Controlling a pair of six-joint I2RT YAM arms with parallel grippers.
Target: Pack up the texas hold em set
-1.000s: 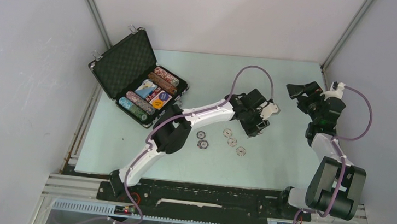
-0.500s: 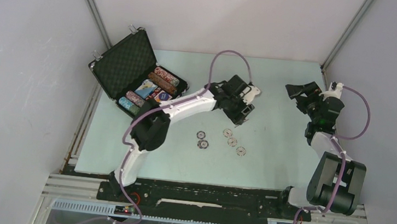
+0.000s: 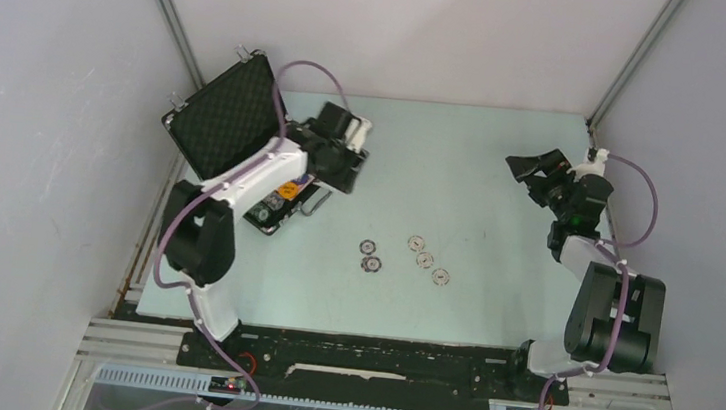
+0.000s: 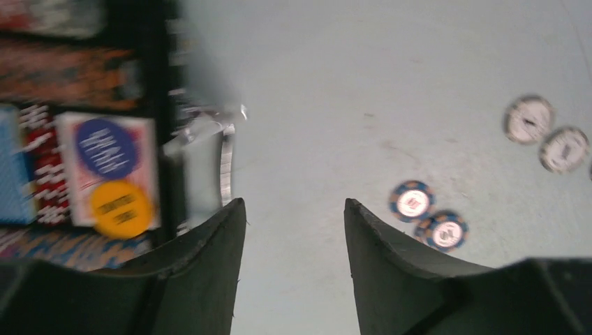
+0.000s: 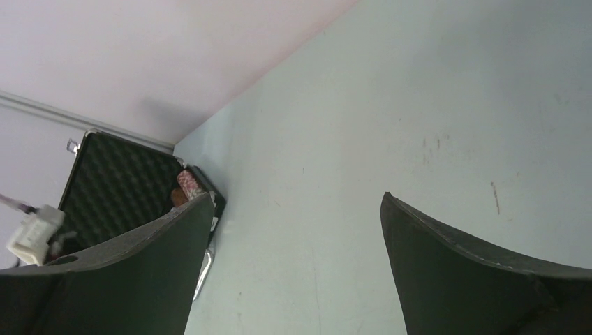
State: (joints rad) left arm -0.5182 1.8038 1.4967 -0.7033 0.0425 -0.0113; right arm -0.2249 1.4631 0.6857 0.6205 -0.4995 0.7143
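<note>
Pale table (image 4: 363, 91), open case (image 3: 229, 117) beside left fingers (image 4: 213, 272)

Open case (image 3: 228, 118), five loose chips (image 3: 425, 259)

Left arm (image 3: 250, 170): I see the elbow folded at the left side, with the forearm reaching back and to the right, over the case. Left claw (image 3: 340, 160) points downward. In its wrist view the fingers (image 4: 213, 265) stand moderately apart, nothing between them.

Right arm (image 3: 614, 312): folded upright over its base, wrist raised. Right claw (image 3: 531, 169) faces left across the surface, jaws spread wide, nothing held.
</note>
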